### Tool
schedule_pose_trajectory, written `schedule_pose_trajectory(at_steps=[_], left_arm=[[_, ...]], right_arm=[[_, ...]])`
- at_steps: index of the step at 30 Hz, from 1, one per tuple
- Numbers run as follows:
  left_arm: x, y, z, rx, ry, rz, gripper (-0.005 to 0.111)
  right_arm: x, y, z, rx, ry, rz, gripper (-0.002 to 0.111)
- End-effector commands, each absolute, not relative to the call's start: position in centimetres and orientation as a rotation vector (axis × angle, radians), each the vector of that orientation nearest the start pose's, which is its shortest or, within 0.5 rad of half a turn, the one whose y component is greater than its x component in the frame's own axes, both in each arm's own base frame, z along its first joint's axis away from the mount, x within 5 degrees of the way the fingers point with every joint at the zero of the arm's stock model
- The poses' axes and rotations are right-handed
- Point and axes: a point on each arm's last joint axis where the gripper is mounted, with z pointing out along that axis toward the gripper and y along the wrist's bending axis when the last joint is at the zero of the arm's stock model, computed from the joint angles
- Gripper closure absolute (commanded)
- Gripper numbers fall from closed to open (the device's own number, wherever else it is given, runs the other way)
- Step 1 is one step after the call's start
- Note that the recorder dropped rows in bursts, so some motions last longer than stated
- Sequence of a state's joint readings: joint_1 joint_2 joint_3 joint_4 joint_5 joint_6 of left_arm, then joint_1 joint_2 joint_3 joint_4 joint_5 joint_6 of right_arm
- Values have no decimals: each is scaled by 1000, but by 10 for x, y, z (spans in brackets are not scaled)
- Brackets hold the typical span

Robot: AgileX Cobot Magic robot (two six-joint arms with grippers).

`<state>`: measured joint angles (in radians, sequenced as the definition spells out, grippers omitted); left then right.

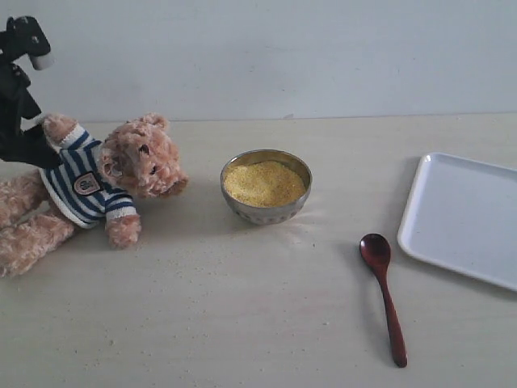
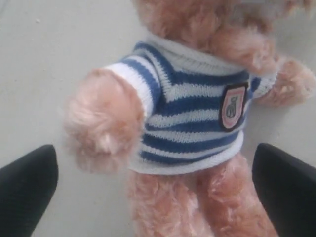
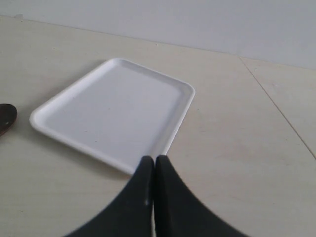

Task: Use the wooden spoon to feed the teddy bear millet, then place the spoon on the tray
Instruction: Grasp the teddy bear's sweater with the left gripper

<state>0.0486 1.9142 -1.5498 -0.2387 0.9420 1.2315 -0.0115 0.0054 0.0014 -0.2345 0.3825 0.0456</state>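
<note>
The teddy bear (image 1: 97,182) in its striped shirt lies tilted at the far left of the table. My left arm (image 1: 20,121) hangs over its upper side. In the left wrist view my left gripper (image 2: 155,197) is open wide, its dark fingers (image 2: 27,190) standing apart on either side of the bear's (image 2: 187,123) belly and legs without touching. The millet (image 1: 264,183) fills a metal bowl (image 1: 266,212) at mid-table. The wooden spoon (image 1: 384,295) lies flat, right of the bowl. The white tray (image 1: 464,218) is at the right edge. My right gripper (image 3: 154,160) is shut and empty, near the tray's (image 3: 113,111) corner.
Scattered millet specks (image 1: 202,271) dot the table in front of the bowl and bear. A pale wall (image 1: 283,48) backs the table. The spoon's bowl end (image 3: 6,117) shows at the edge of the right wrist view. A seam (image 3: 276,103) runs across the surface beyond the tray.
</note>
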Motion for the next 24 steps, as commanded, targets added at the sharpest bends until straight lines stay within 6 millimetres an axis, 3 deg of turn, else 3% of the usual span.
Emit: schedule_pose_trajectory(at_steps=[1, 6, 13, 18, 24], left_arm=[[420, 12, 214, 1534, 2365, 121, -3], [433, 15, 193, 1479, 2350, 158, -3], [438, 13, 166, 1478, 2384, 79, -3], [435, 7, 165, 1493, 2369, -25, -3], [440, -3, 178, 1450, 2313, -149, -3]], right_arm=[[52, -8, 180, -94, 1855, -210, 108], [52, -8, 180, -94, 1855, -210, 108], [52, -8, 180, -94, 1855, -210, 108], [52, -8, 180, -94, 1855, -210, 108], [52, -8, 180, -94, 1855, -210, 108]])
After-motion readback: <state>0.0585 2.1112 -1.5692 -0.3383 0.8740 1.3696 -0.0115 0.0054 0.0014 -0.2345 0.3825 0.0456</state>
